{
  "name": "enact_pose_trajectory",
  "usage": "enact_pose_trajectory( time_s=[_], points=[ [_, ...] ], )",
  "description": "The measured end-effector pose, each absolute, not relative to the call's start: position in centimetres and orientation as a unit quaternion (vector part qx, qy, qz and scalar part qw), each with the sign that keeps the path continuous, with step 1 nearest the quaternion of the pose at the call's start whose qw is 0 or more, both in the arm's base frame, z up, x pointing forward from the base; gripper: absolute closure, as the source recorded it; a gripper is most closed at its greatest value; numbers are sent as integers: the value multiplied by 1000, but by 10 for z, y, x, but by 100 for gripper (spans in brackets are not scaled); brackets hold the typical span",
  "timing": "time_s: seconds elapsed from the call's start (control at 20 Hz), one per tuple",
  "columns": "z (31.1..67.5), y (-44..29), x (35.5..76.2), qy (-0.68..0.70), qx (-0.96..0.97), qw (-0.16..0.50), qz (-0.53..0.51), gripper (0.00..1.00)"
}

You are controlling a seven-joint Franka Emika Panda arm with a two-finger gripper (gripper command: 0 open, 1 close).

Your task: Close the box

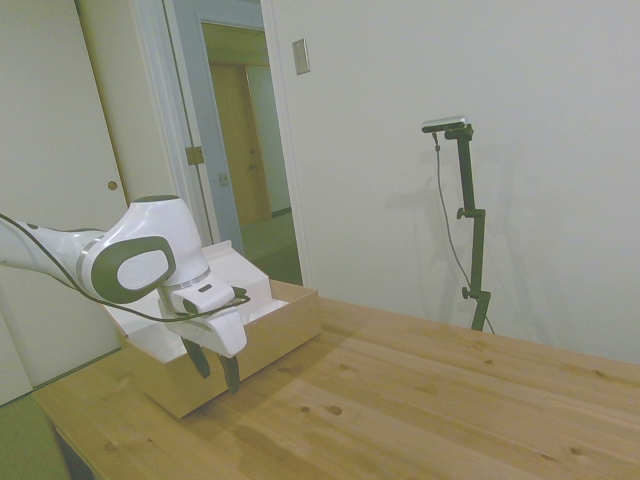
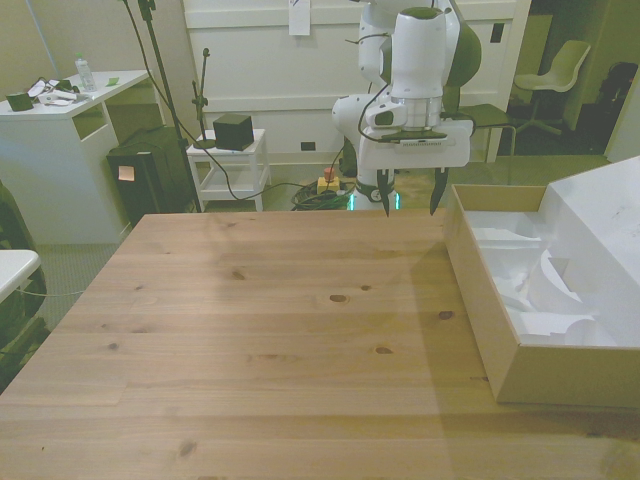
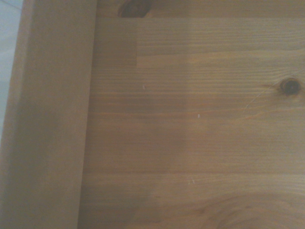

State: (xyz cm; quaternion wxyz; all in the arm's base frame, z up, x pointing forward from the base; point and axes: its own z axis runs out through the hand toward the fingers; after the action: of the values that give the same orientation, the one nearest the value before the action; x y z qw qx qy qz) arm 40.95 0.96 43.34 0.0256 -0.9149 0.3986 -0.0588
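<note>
Front view: box (image 2: 480, 300) at table's (image 2: 250, 330) three o'clock edge, lid (image 2: 610, 240) raised, white interior exposed; gripper (image 2: 410, 207) at twelve o'clock, fingers spread, empty, beside box wall. Closing judged not yet begun.

The white jointed Franka arm (image 1: 130, 262) bends at the wrist, pointing its two-fingered claw (image 2: 410, 198) straight down — dark fingers (image 2: 384, 194) spread wide apart, holding nothing, tips hanging low in the air.
</note>
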Motion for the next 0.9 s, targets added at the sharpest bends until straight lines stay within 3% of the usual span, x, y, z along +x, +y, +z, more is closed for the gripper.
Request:
enact_pose_trajectory(
  time_s=[0.3, 0.6, 0.9],
  points=[
    [451, 24, 411, 383, -919, 35, -84, 0],
    [533, 44, 403, 344, -925, 67, -147, 0],
    [602, 132, 392, 253, -944, 88, -190, 0]
  ],
)
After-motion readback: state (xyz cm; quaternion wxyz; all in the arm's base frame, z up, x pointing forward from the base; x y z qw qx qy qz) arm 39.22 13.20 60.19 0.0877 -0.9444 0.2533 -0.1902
